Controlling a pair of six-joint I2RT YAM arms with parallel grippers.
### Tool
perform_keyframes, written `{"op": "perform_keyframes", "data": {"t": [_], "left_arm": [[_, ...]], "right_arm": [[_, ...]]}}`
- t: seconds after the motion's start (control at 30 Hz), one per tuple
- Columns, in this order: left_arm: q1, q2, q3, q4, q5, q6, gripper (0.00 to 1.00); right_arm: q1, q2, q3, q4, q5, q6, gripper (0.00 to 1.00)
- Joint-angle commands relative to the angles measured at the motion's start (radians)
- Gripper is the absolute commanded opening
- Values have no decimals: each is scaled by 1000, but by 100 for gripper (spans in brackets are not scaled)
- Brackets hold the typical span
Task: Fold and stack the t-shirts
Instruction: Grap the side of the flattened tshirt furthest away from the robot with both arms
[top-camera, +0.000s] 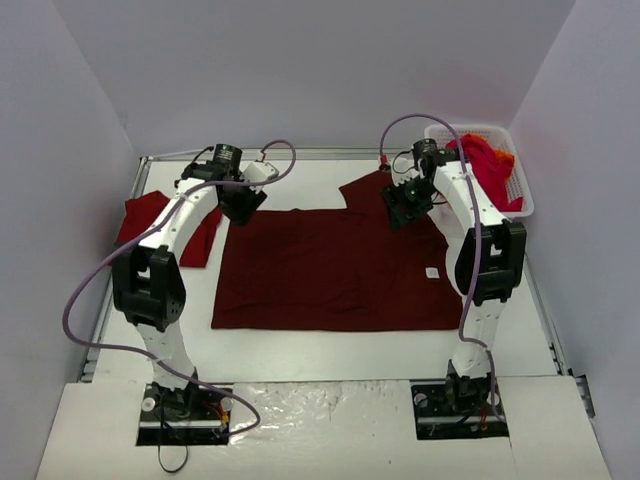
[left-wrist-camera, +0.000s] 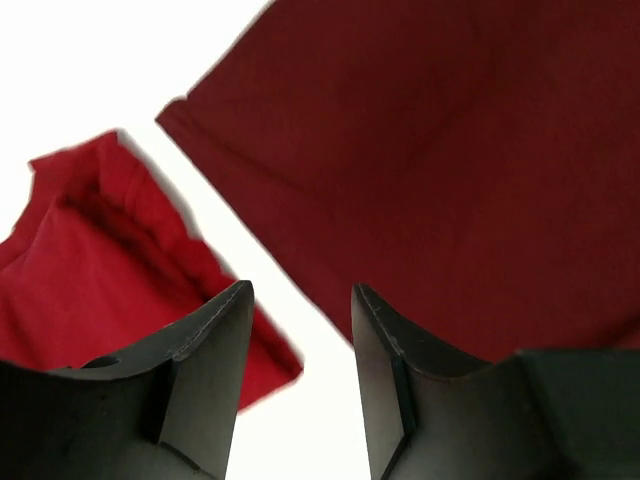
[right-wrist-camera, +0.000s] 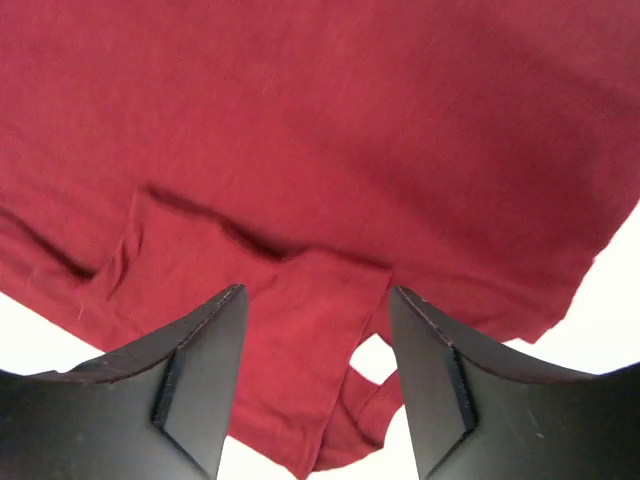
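Top external view: maroon t-shirt (top-camera: 330, 270) lies spread flat across mid worktop (top-camera: 300, 345), hem toward the left edge, one sleeve (top-camera: 365, 188) sticking out toward the far edge. Left tool (top-camera: 243, 207) hovers over the shirt's far-left corner, jaws apart, nothing between them. Right tool (top-camera: 405, 205) hangs over the far-right shoulder by that sleeve, jaws apart too, empty. Shirt is likely laid flat so both tools can take the far corners for a fold. Red t-shirt (top-camera: 150, 225) sits bunched by the left edge, just beside the maroon one, not touching; probably the stack spot. More shirts (top-camera: 485, 160) wait in the basket (top-camera: 525, 205) at the far-right corner.
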Motion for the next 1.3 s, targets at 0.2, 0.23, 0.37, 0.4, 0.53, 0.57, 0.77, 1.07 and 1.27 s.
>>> {"op": "perform_keyframes", "data": {"t": [0.2,0.23,0.37,0.4,0.53,0.57,0.77,1.07,1.27], "left_arm": [[136,321,386,29,160,-111,44],[143,349,457,5,166,-108,44],[180,496,613,-46,179,-111,47],[194,521,644,-60,185,-109,47],[222,639,778,-153,263,-119,47],[223,653,807,-165,265,-117,47],[235,690,807,-231,306,-71,41],[252,731,799,-297,325,-33,40],[252,762,818,-287,317,-37,40]], "right_arm": [[-14,83,140,76,-10,8,56],[-14,87,145,73,-9,4,56],[-16,103,142,70,10,-9,55],[-16,110,140,72,23,-9,55],[-17,127,134,72,45,-9,55],[-17,136,136,70,46,-9,55],[-16,155,131,68,63,-5,55],[-14,159,103,65,60,-14,55],[-14,161,90,65,56,-22,54]]}}
